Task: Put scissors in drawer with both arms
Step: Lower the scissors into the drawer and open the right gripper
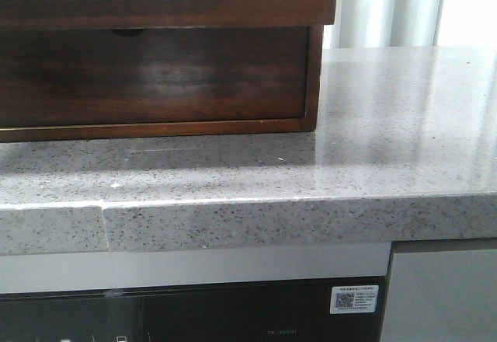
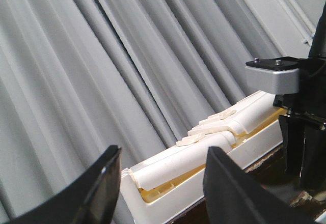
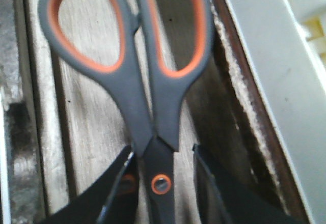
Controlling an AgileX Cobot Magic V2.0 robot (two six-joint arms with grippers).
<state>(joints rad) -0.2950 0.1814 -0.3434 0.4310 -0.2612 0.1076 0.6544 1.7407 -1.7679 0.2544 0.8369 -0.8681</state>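
Scissors with grey handles and orange-lined finger loops, seen in the right wrist view, with the pivot between the two dark fingers of the right gripper, which is open around the blades just below the handles (an orange-ringed rivet marks the pivot). Behind the scissors lie pale grey-beige wood, a darker brown strip and, to one side, a white edge, so the scissors lie over the wooden cabinet; whether that white edge is the drawer's interior cannot be told. In the left wrist view the left gripper stands with its fingers spread wide and nothing between them; beyond it are a white moulded tray, grey pleated curtains and part of the other arm. The front view shows the cabinet resting on a speckled grey countertop, with neither arm nor scissors in view.
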